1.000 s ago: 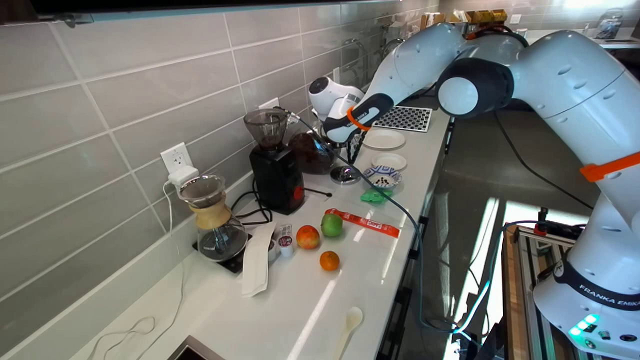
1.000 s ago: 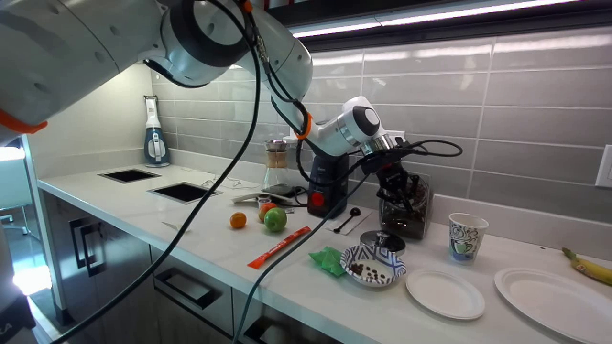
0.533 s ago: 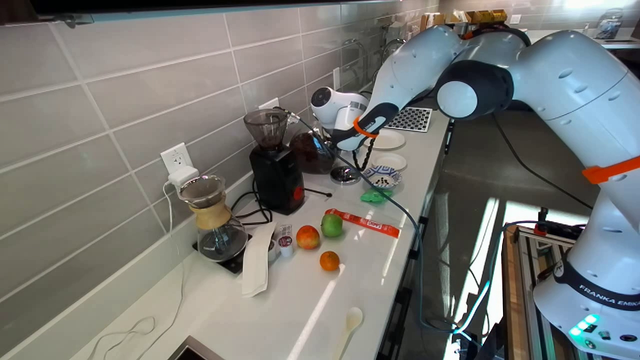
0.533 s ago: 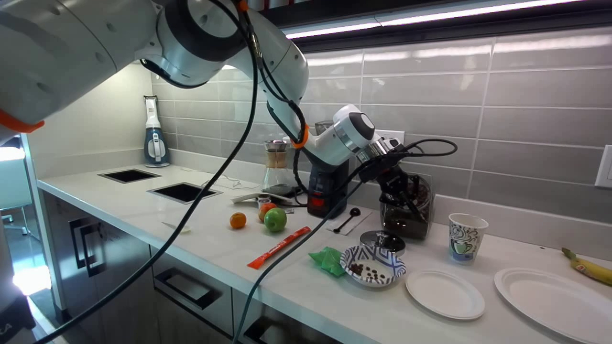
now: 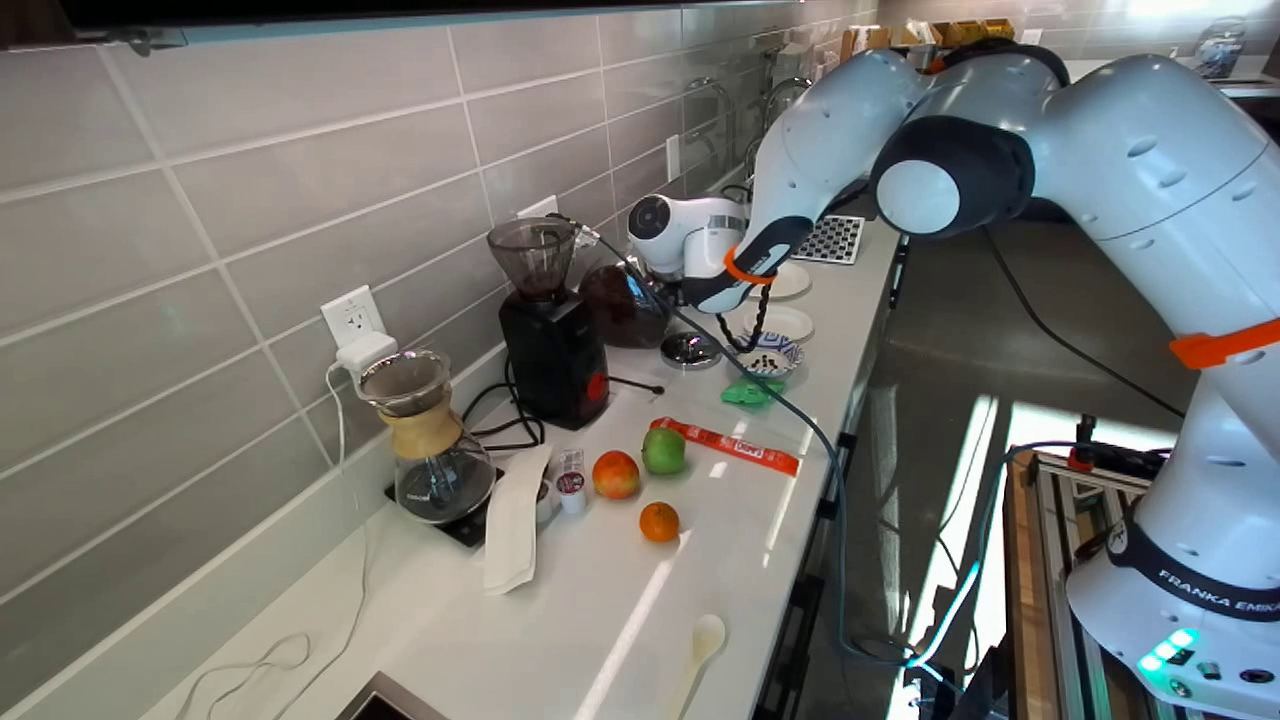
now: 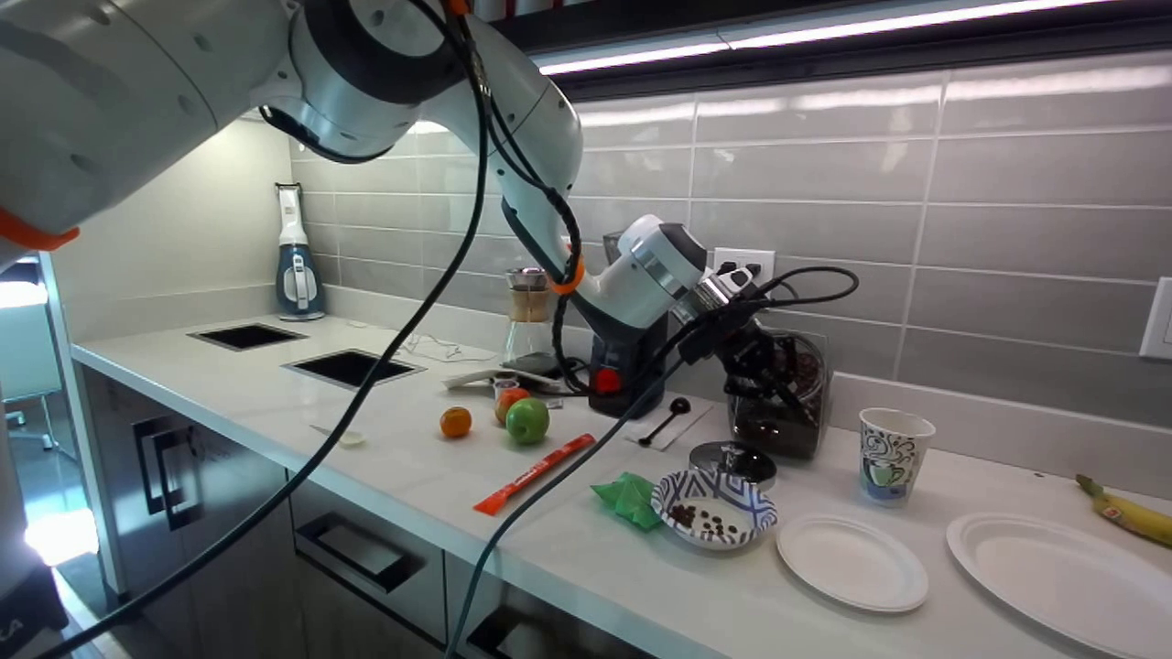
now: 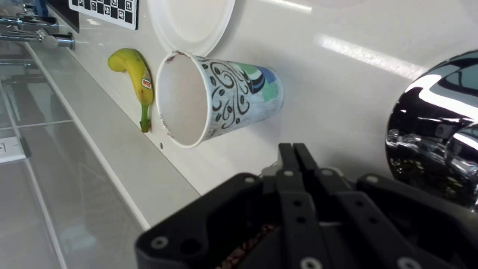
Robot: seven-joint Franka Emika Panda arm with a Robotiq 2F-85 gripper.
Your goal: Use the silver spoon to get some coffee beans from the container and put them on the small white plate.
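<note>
The container is a clear glass jar of dark coffee beans (image 6: 774, 435) against the wall; it also shows in an exterior view (image 5: 625, 310). Beans from it show at the bottom of the wrist view (image 7: 246, 244). My gripper (image 6: 783, 389) is at the jar's slanted mouth; I cannot tell how far inside it reaches. In the wrist view the two fingertips of the gripper (image 7: 292, 147) are together with only a thin gap. The silver spoon is partly visible behind the fingers. The small white plate (image 6: 853, 565) lies flat and bare, beside the patterned bowl; it also shows in an exterior view (image 5: 785, 323).
A shiny lid (image 6: 732, 464) and a patterned bowl (image 6: 714, 514) with a few beans stand in front of the jar. A paper cup (image 6: 895, 458), large plate (image 6: 1067, 572) and banana (image 6: 1135, 517) are to its right. A black grinder (image 6: 630, 361) stands left.
The wrist has moved left and down in an exterior view, and the hand tilts more across the jar. The fingers stay by the jar's mouth. Counter objects look unmoved.
</note>
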